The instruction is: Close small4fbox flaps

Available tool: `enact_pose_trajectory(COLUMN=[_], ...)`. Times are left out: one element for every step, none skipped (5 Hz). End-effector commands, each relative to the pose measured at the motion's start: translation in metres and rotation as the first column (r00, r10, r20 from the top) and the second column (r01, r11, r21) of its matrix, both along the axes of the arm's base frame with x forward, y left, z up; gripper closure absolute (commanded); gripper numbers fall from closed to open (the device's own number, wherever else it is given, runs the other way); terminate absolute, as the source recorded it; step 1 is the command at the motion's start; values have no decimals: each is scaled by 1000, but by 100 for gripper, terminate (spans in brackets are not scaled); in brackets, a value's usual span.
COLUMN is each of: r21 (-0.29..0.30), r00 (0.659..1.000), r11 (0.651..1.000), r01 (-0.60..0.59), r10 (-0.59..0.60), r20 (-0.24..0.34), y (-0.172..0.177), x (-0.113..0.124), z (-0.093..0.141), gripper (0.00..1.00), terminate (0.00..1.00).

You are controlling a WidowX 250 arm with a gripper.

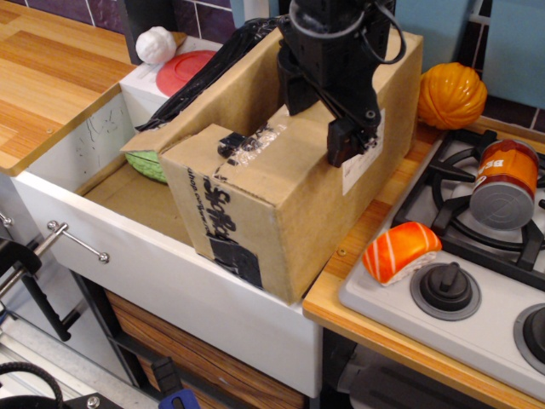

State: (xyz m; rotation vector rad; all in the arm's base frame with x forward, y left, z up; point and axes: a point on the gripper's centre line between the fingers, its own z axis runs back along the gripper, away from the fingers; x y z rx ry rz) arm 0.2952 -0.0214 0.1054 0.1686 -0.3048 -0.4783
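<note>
The small4fbox [255, 226] is a brown cardboard box with black printed marks on its near face and a white label [362, 153] on its right face. One brown flap [272, 158] with a small black tape piece lies folded down over the opening. My black gripper [317, 128] sits on top of it, fingers apart and holding nothing. The long flap covered in black tape [223, 61] still stands up along the box's far-left side. A cardboard panel [400, 72] rises behind the gripper at the far right.
The box rests in a white drawer-like unit [162, 273] with a green object [146, 167] beside it. A red plate [183, 70] and a white-topped toy ice cream cone lie behind. On the right are an orange pumpkin [451, 94], a salmon sushi [400, 251] and a can [504, 183] on the stove [477, 324].
</note>
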Motion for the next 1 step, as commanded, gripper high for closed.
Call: enact_pose_trajectory(r21=[-59], r00=[1000], r11=[998], r01=[20], r10=[-20], r20=[-2], y=[-10], x=[-2], z=[-13], gripper=[0], terminate=[100])
